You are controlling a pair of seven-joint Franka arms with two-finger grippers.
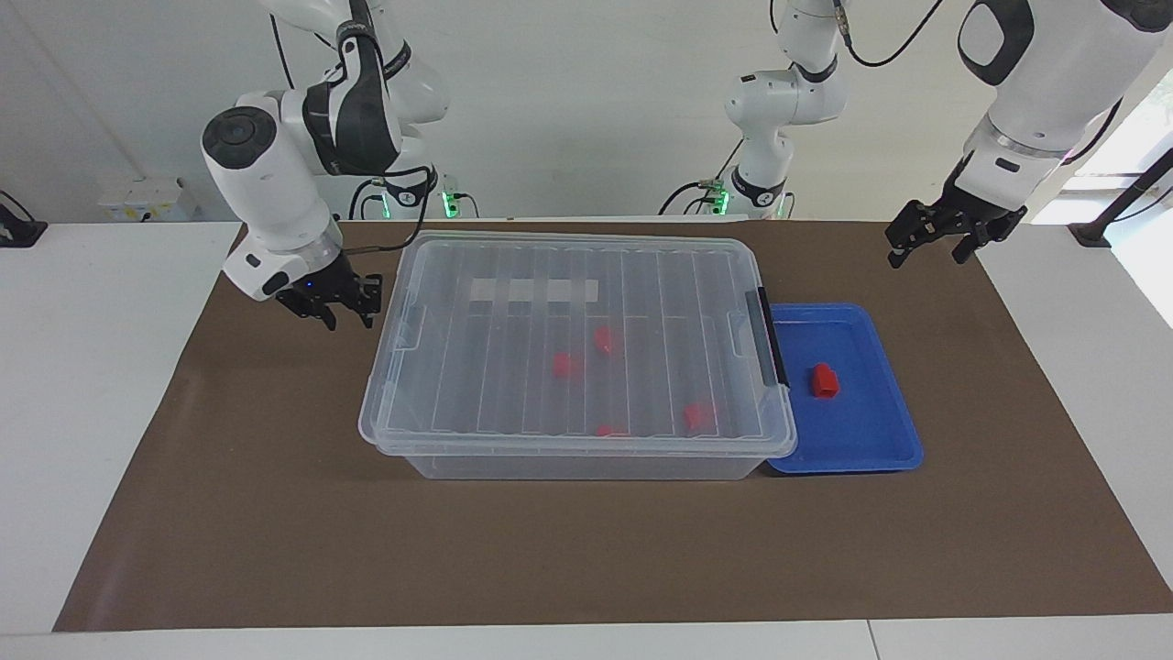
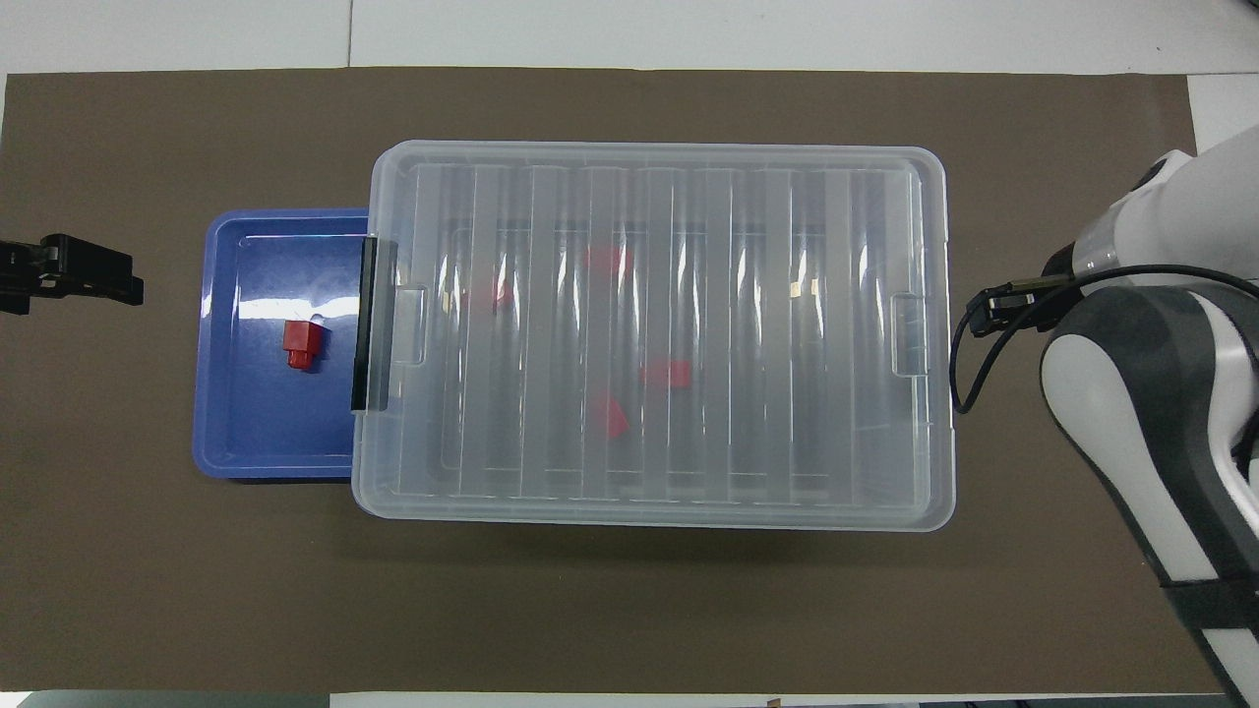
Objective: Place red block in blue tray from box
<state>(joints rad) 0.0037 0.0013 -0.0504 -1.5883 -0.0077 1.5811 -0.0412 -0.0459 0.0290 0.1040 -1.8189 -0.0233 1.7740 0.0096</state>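
The box (image 1: 586,275) (image 2: 649,157) stands mid-table with its clear ribbed lid lying flat on it. Several red blocks show through the lid. One red block (image 1: 824,380) (image 2: 300,345) lies in the blue tray (image 1: 880,440) (image 2: 246,433), which sits against the box's end with the black latch clip (image 1: 768,337), toward the left arm's end of the table. My right gripper (image 1: 344,316) is open and empty, just off the box's other end, apart from the lid. My left gripper (image 1: 926,259) is open and empty, raised over the brown mat past the tray, waiting.
A brown mat (image 1: 275,532) covers most of the white table. The right arm's cable (image 2: 969,354) hangs close to the box's end.
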